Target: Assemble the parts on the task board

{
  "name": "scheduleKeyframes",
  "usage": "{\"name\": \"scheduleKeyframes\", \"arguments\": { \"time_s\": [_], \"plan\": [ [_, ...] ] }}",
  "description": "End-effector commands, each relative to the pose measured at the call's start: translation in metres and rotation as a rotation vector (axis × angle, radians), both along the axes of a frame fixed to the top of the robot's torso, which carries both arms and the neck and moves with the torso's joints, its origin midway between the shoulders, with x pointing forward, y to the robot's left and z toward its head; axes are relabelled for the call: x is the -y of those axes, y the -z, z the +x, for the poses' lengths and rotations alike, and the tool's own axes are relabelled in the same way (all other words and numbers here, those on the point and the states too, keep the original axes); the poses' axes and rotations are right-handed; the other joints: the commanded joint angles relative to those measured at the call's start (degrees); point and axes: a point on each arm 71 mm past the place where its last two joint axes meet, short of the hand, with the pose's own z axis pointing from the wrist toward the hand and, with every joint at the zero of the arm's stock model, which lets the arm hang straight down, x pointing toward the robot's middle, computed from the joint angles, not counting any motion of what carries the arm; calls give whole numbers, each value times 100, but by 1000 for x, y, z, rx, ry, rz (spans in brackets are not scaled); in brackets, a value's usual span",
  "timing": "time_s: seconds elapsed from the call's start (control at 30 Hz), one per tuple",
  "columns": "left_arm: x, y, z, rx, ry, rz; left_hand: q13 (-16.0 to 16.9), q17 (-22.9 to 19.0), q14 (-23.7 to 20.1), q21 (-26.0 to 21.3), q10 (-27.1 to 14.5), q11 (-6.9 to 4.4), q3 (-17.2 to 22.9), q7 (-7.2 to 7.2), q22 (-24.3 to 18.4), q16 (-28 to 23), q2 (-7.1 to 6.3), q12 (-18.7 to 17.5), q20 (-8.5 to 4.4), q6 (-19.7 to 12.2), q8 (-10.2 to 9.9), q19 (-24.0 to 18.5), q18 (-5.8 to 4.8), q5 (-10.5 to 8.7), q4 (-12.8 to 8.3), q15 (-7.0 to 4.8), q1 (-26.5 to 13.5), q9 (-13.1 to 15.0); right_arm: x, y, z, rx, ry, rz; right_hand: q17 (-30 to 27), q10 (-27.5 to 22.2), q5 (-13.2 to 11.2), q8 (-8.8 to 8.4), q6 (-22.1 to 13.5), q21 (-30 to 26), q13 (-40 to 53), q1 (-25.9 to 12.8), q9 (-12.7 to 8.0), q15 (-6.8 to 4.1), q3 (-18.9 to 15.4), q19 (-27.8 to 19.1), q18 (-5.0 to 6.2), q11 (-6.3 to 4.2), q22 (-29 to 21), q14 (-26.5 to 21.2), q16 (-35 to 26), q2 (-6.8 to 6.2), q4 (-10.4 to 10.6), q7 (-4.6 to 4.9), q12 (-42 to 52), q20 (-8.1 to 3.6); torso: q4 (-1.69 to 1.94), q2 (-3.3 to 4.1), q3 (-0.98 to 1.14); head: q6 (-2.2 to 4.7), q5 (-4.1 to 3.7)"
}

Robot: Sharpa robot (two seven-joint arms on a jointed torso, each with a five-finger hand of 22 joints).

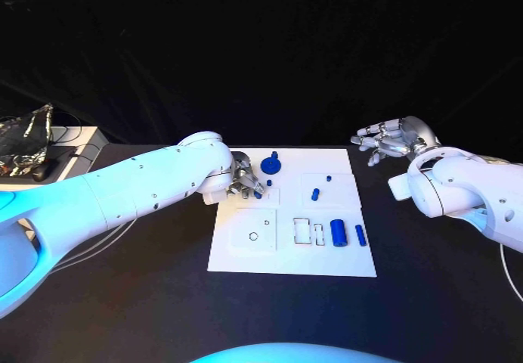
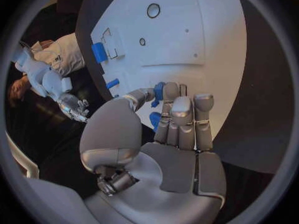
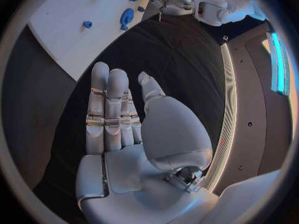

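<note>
Left hand (image 2: 165, 134) over the far-left part of the board (image 2: 206, 40), fingers (image 2: 182, 109) curled together, thumb pinching a small blue part (image 2: 159, 90). Another blue part (image 2: 154, 119) just beneath the fingers. Two blue parts (image 2: 98, 52) near the board's far edge. Right hand (image 2: 74, 107) raised beyond, over the bench.

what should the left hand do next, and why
Probably release the small blue part it pinches where it is, at the task board. The left hand is already closed on the part at the board's far-left area; the right hand hovers open, off the board.
</note>
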Motion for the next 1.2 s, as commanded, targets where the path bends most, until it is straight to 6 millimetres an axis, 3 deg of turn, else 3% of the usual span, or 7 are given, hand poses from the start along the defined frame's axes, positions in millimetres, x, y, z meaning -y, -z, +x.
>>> {"name": "scheduleKeyframes", "arguments": {
  "time_s": [0.03, 0.5, 0.87, 1.2],
  "plan": [
    [-3, 5, -1, -8, 5, 40, 8, 5, 39, 5, 28, -72, 914, -71, 5, -4, -3, -21, -15, 93, 31, 36, 29, 29, -930, 9, 45, -3, -2, 0, 0, 1, -17, -1, 7, 53, 37, -19, -5, 9, -6, 20, -5, -6, -3, -11, -93, 6, -5, 34, -25, -34, 43, 24, -9, -11, 4, -1, -1, -11, -3],
    [-5, 5, -2, -15, 4, 47, 13, 41, 61, 16, 48, -79, 920, -77, 43, 9, -21, -24, -21, 108, 31, 70, 25, 48, -934, 3, 44, -1, -1, 1, 0, -3, -17, -2, 7, 53, 37, -19, -5, 9, -6, 20, -5, -6, -3, -11, -93, 6, -5, 34, -25, -34, 43, 24, -9, -11, 5, -4, -8, -43, -8],
    [0, 5, -3, -18, 10, 34, 19, 61, 72, 21, 60, -82, 914, -82, 65, 15, -21, -24, -23, 114, 26, 87, 22, 46, -923, 1, 35, -1, -1, 1, 0, -3, -18, -2, 7, 53, 37, -19, -5, 9, -6, 20, -5, -6, -3, -11, -93, 6, -5, 34, -25, -34, 43, 24, -9, -11, -2, -1, -2, -39, -7],
    [6, 5, -2, -23, 3, 8, 7, 171, 124, -20, 181, -123, 439, -185, 113, 57, 161, -26, -27, 182, -25, 162, -36, -28, -739, -21, -87, -63, -1, 1, 0, -4, -19, -2, 7, 53, 37, -19, -5, 9, -6, 20, -5, -6, -3, -11, -93, 6, -5, 34, -25, -34, 43, 24, -9, -11, -6, 0, 1, -37, -19]
  ]
}}
